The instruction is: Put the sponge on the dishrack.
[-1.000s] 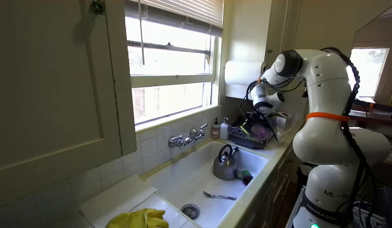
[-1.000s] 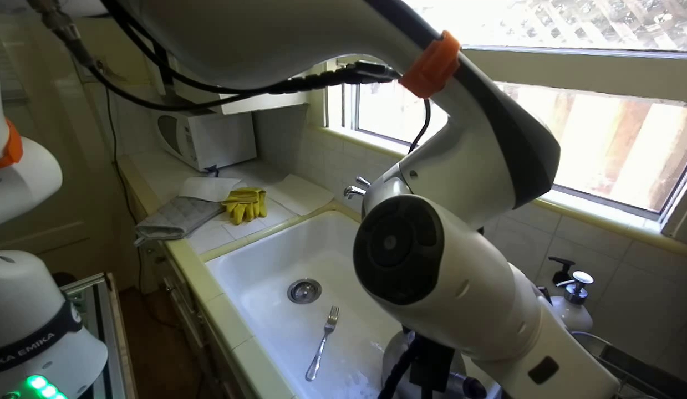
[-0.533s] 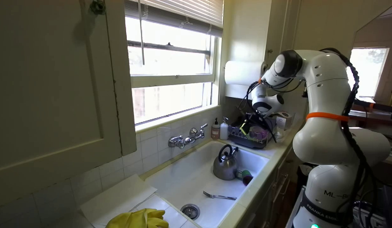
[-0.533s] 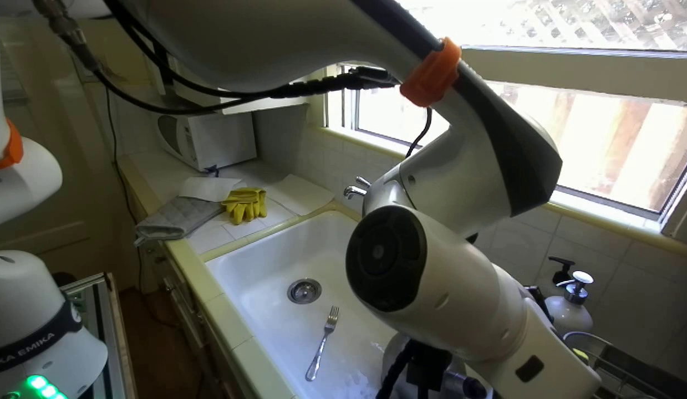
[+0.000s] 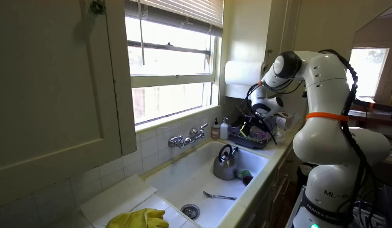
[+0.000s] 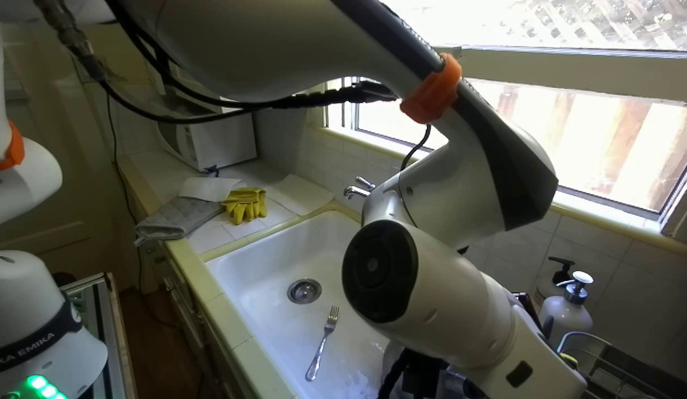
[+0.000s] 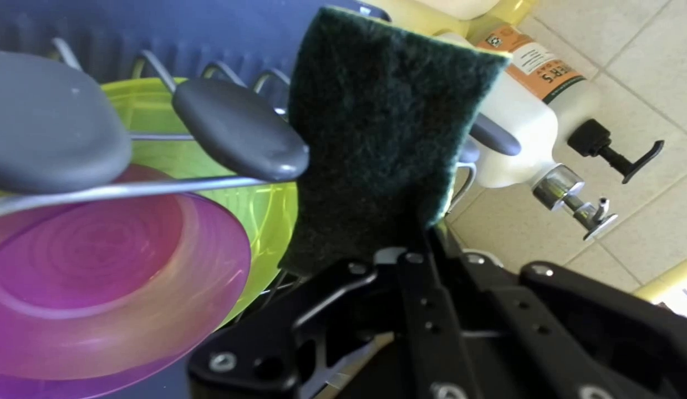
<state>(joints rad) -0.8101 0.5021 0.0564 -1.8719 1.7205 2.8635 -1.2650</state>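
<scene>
The sponge (image 7: 387, 122) has a dark green scrub side and a thin yellow edge. In the wrist view my gripper (image 7: 436, 235) is shut on its lower right part. The sponge hangs over the dishrack (image 7: 127, 191), beside grey-tipped prongs and a yellow-green plate. In an exterior view the yellow of the sponge (image 5: 245, 129) shows under my gripper (image 5: 250, 123), over the near side of the dishrack (image 5: 248, 143). In an exterior view the arm hides the gripper, and only a bit of the sponge (image 6: 568, 360) shows by the dishrack wire (image 6: 604, 360).
A purple plate (image 7: 110, 249) and a yellow-green plate (image 7: 271, 221) stand in the rack. A white pump bottle (image 7: 520, 138) and a labelled soap bottle (image 7: 548, 72) stand close beside it. The sink holds a kettle (image 5: 226, 167), a cup (image 5: 246, 178) and a fork (image 6: 321, 346).
The arm has lowered a little. In an exterior view the wrist has shifted left and down, uncovering more of the pump bottle and rack wire. The sponge stays in the gripper.
</scene>
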